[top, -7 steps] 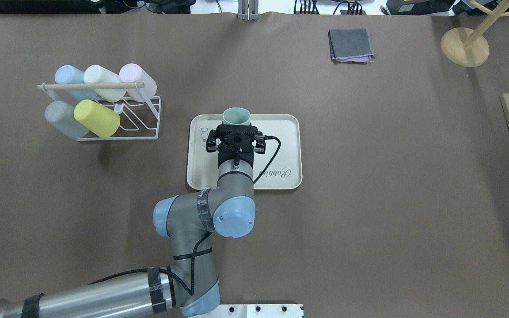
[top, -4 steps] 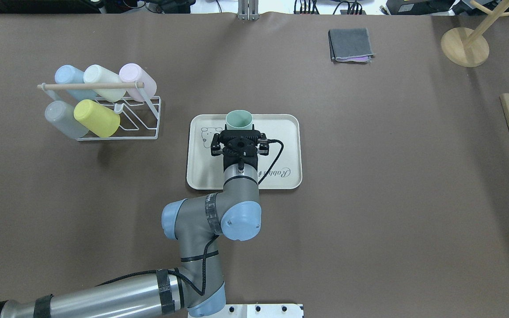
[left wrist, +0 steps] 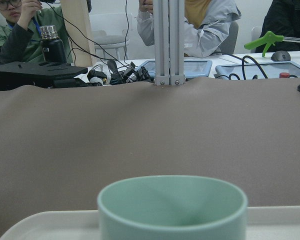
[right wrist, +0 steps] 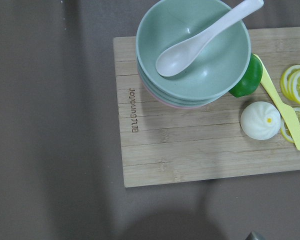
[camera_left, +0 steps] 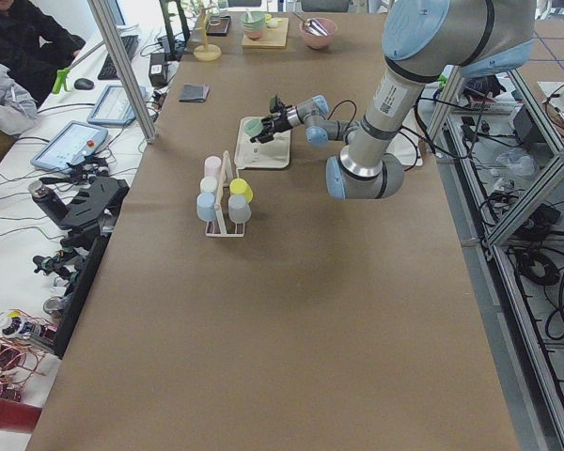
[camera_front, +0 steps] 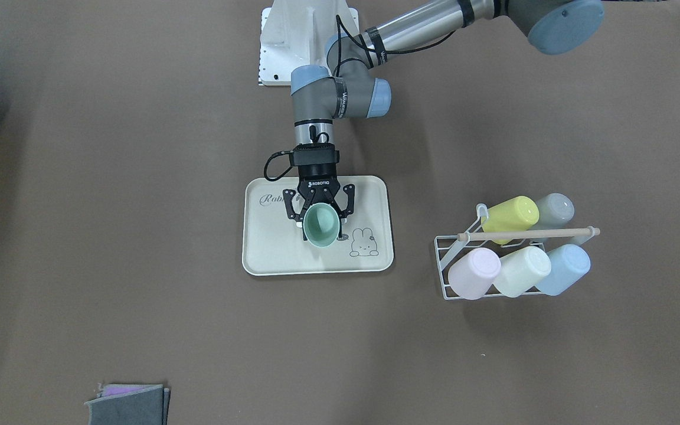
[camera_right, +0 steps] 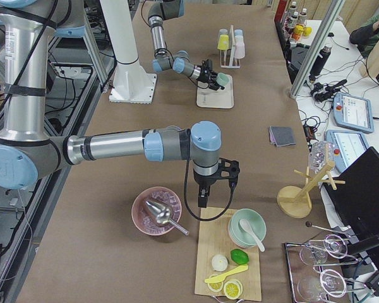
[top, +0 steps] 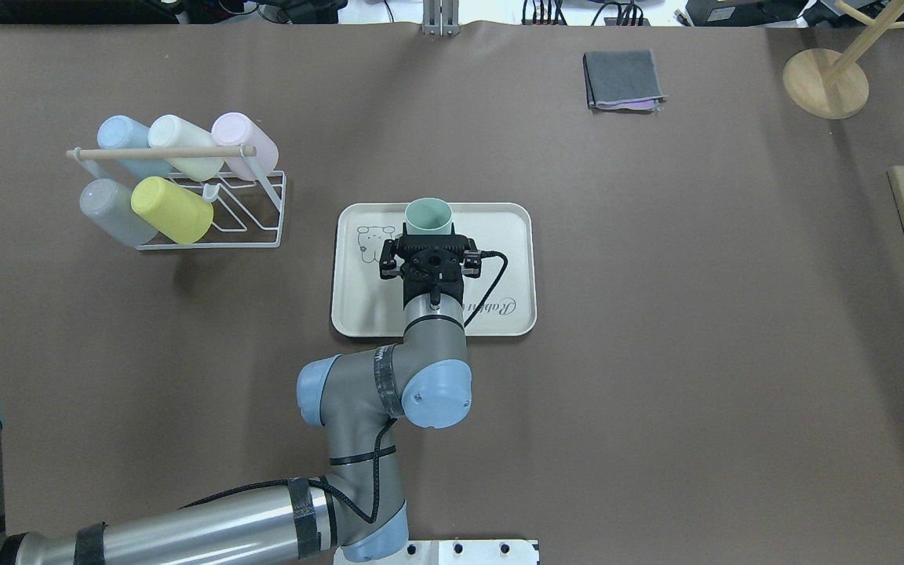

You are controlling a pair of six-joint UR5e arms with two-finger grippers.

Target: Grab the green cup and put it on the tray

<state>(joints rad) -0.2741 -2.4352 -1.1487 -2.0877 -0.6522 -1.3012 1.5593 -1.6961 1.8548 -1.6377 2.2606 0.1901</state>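
Fingers of my left gripper [camera_front: 321,228] clamp the small mint-green plastic cup [camera_front: 321,223] over the cream rectangular tray [camera_front: 269,254]. Front camera shows this; overhead, the cup shows too.

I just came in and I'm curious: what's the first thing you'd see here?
The left gripper clamps the green cup, mouth up, over the cream tray near the table's centre. Next, a wire rack holding five tilted pastel cups, on the robot's left.
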